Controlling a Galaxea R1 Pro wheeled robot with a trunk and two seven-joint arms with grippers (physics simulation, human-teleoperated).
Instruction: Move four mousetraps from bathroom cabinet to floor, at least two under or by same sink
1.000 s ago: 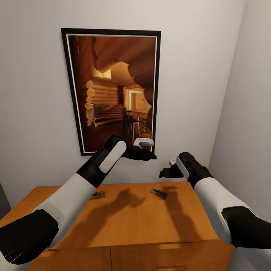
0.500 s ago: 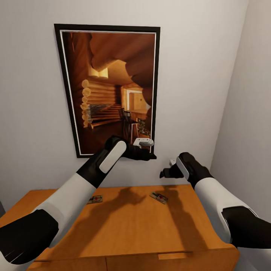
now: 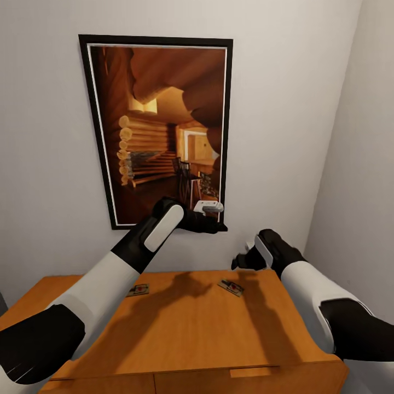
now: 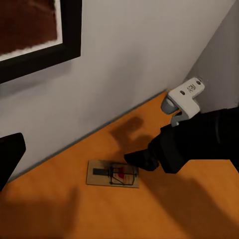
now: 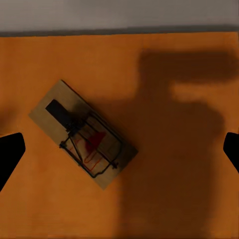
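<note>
Your right gripper (image 3: 239, 261) hangs spread above a mousetrap (image 5: 82, 132) on the cabinet (image 3: 191, 328), mid-frame; another mousetrap (image 3: 138, 290) lies lower left. Your left gripper's (image 3: 216, 225) jaw state is unclear.

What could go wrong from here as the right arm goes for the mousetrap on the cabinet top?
The right gripper hangs above the right-hand mousetrap with fingers spread wide, but the trap lies flat and skewed to them, so a pinch may slip or skid it along the cabinet. That trap sits near the wall, so the descent could brush it. The other mousetrap lies partly under the left arm, which could knock it.
</note>
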